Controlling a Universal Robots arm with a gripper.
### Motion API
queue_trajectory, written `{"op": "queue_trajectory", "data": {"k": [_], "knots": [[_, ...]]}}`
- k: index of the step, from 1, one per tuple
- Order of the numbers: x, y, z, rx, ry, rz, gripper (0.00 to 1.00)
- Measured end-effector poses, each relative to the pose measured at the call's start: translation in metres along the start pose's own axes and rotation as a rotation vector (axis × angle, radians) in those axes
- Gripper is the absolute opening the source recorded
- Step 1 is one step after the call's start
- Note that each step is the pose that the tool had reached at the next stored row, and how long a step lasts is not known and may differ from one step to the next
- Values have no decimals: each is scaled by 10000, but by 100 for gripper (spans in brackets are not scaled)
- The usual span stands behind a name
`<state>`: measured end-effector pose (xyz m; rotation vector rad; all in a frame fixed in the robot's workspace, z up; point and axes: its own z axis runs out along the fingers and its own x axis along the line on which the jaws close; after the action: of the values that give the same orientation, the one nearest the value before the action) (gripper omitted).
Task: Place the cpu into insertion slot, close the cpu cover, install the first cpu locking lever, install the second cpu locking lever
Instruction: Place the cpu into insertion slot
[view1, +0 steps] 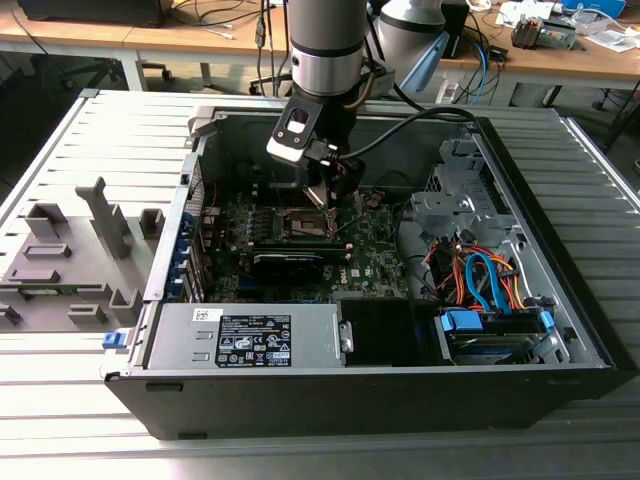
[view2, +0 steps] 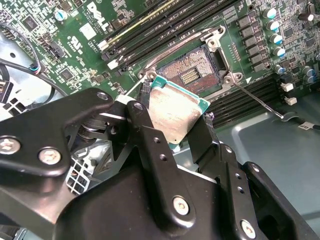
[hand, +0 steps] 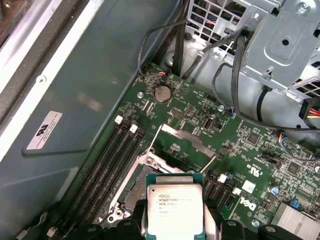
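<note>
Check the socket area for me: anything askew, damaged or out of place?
Nothing looks damaged. The gripper, jaws part open, holds the cpu near the open insertion slot, not seated; in the second wrist view the chip looks tilted against the slot's frame.

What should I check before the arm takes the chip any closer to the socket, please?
1. Grip on the chip: ok. The gripper clamps it by two opposite edges.
2. Socket uncovered: ok. Its contacts show bare in the second wrist view.
3. Lever out of the way: ok. It is swung off to the side of the socket.
4. Chip square with the socket: cannot tell. It is not in the socket yet, and the angle is hard to judge.
5. Cables off the socket: ok. They run near the board's edge, away from it.
</note>
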<state>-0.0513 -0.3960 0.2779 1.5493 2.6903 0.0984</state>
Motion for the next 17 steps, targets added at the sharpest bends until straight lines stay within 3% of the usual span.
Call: {"op": "queue_trajectory", "data": {"k": [17], "knots": [[0, 0, 0, 27, -70, 326, 54]]}}
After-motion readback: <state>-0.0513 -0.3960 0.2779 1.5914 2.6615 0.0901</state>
